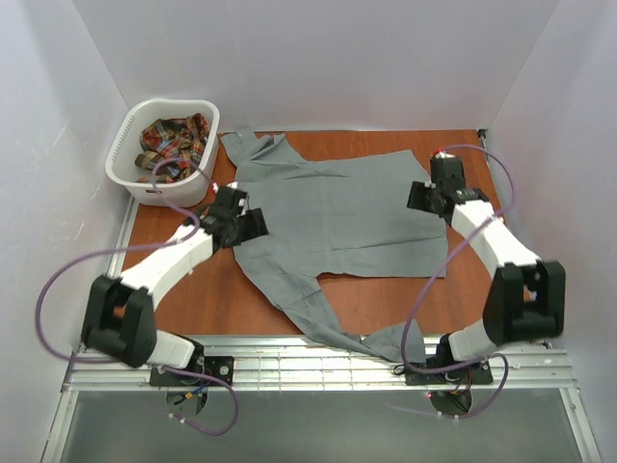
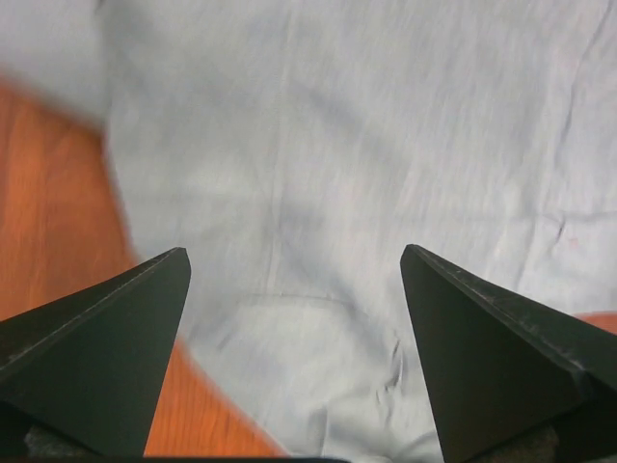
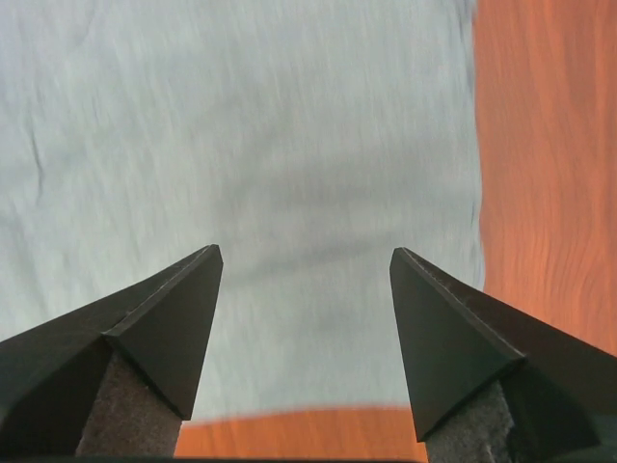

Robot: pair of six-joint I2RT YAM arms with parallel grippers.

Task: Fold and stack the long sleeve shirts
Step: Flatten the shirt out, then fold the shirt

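You have in the upper-left white plastic laundry basket (image 1: 123, 137) the crumpled plaid cloth shirt (image 1: 174, 143), while the flat plain grey cloth shirt (image 1: 337, 212) runs left-right, hem right, under the left gripper (image 2: 294, 256) and the right gripper (image 3: 307, 253), both spread wide, empty.

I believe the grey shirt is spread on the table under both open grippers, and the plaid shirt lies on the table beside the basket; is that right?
Not quite: the top external view shows the plaid shirt inside the white laundry basket, not beside it. The grey shirt is indeed spread on the table under the open left gripper and right gripper.
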